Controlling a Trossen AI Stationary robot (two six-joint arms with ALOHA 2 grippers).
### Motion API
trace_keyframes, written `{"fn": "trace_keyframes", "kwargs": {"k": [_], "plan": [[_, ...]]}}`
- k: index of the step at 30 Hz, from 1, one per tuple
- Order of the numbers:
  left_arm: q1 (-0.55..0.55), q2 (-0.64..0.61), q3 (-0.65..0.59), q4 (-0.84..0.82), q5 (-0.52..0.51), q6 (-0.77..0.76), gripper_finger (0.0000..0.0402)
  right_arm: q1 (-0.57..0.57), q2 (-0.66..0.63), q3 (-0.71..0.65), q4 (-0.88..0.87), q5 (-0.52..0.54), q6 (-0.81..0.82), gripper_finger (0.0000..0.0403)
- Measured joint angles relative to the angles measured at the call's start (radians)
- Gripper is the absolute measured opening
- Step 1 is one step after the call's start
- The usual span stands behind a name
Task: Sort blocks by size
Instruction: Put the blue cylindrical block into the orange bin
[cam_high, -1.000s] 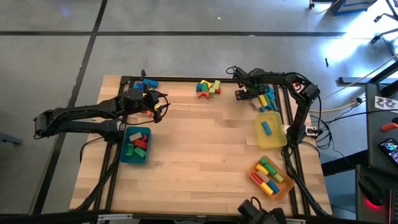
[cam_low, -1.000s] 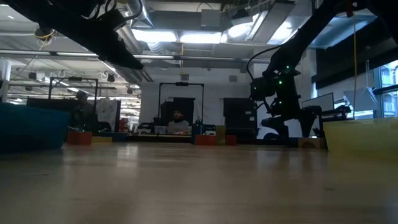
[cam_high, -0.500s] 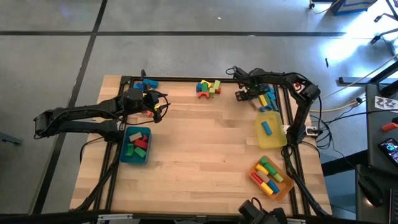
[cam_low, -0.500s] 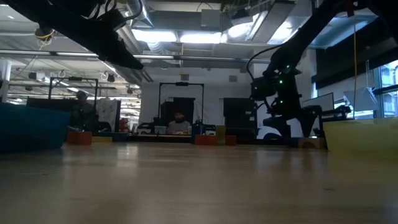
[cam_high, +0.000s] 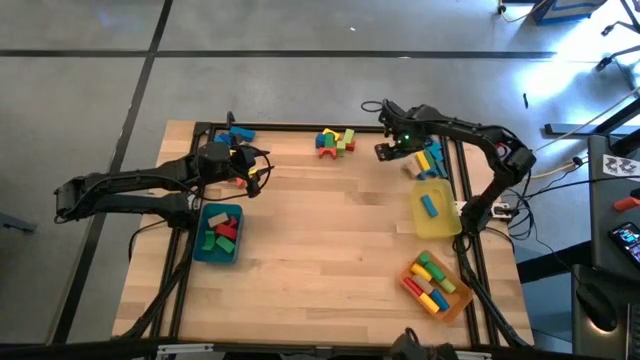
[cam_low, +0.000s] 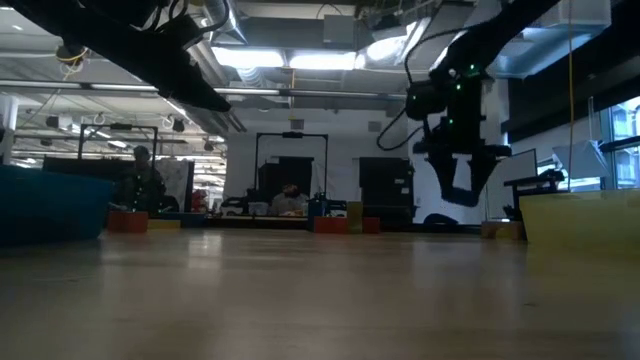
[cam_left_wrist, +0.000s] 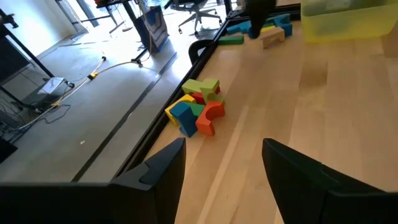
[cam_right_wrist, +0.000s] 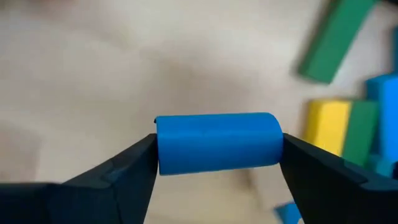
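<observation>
The right hand (cam_right_wrist: 217, 165) holds a blue cylinder block (cam_right_wrist: 217, 142) end to end between its two dark fingers, raised off the table (cam_high: 320, 250) near the far right corner; in the low view this hand (cam_low: 462, 192) hangs clear above the surface. Beneath and beside it lies a small heap of blocks (cam_high: 432, 160) in green, yellow and blue, next to the yellow tray (cam_high: 438, 222), which holds one blue block (cam_high: 429, 205). The left hand (cam_left_wrist: 222, 162) hovers over the table's far left part with its fingers half open and nothing between them. Ahead of it a cluster of blocks (cam_left_wrist: 196, 106), red, blue, green and yellow, sits by the far edge of the table. The teal tray (cam_high: 205, 250) near the left arm carries red and green blocks, and the orange tray (cam_high: 455, 297) at the near right holds several longer blocks in yellow, green, red and pink.
</observation>
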Motion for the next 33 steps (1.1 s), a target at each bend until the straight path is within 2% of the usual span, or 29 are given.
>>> {"fn": "trace_keyframes", "kwargs": {"k": [4, 8, 21, 26, 33], "plan": [[0.000, 0.000, 0.000, 0.000, 0.000, 0.000, 0.0196, 0.053, -0.046, 0.000, -0.055, -0.063, 0.001, 0.0308], [0.000, 0.000, 0.000, 0.000, 0.000, 0.000, 0.0196, 0.127, -0.076, 0.000, -0.110, -0.082, 0.001, 0.0304], [0.000, 0.000, 0.000, 0.000, 0.000, -0.003, 0.0196, 0.459, -0.085, 0.001, -0.170, -0.209, 0.128, 0.0305], [0.000, 0.000, 0.000, 0.000, 0.000, -0.007, 0.0196, 0.552, -0.085, 0.001, -0.182, -0.292, 0.218, 0.0308], [0.000, 0.000, 0.000, 0.000, 0.000, -0.014, 0.0196, 0.710, -0.091, 0.002, -0.295, -0.396, 0.360, 0.0306]]}}
